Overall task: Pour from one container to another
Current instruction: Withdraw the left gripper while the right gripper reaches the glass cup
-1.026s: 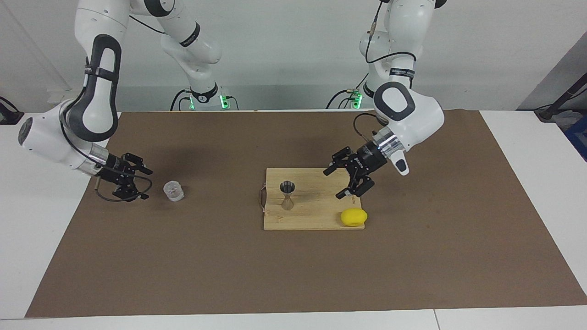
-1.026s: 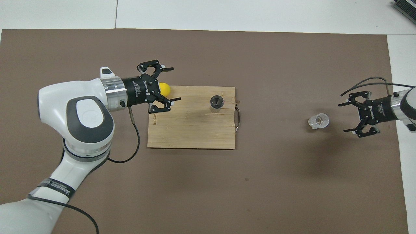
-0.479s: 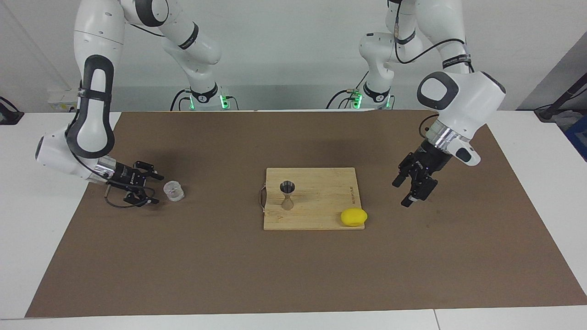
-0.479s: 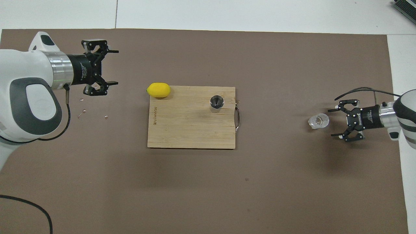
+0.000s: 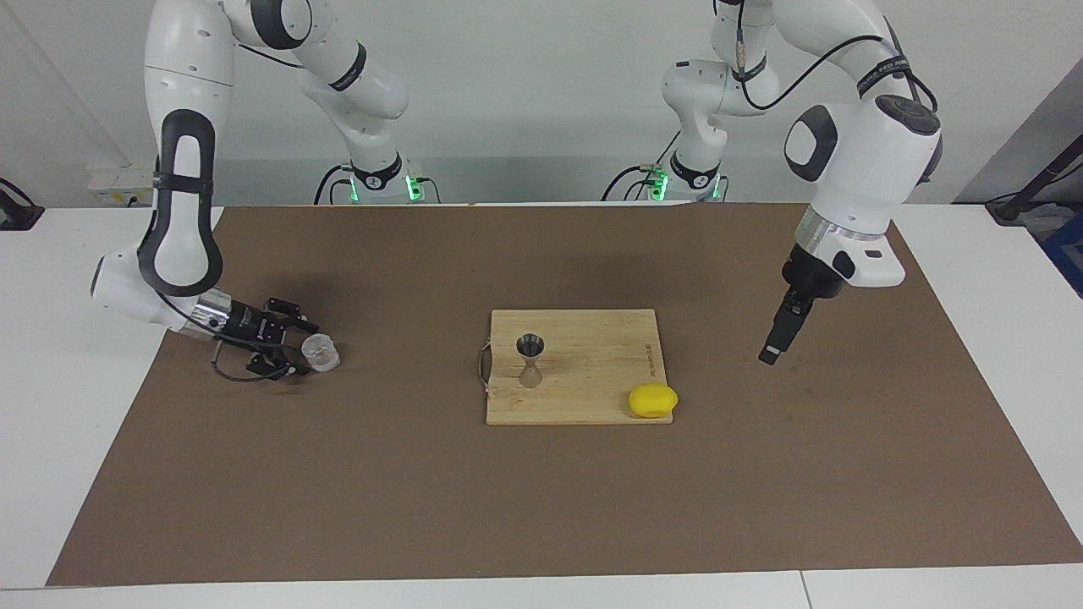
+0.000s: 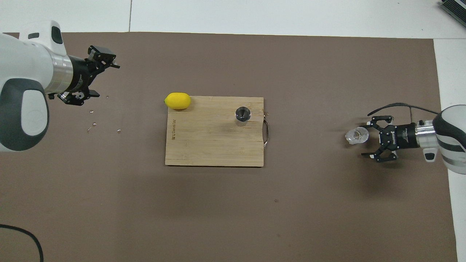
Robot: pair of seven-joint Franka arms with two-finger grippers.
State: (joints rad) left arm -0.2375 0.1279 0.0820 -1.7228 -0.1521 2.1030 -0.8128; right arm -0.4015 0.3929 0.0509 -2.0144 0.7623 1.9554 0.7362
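A plain pale grey wall (image 5: 525,93) stands along the robots' end of the white table (image 5: 973,279), lit evenly. A large brown paper mat (image 5: 423,491) covers most of the tabletop, leaving white margins at the edges. A seam (image 6: 130,16) divides the white surface.

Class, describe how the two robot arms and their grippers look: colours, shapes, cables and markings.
Both arms are glossy white with rounded shells, dark grey joint panels and silver wrist rings. The left gripper and right gripper are black, skeletal two-finger linkages with white lettering. Thin black cables loop along each arm, held by black straps.
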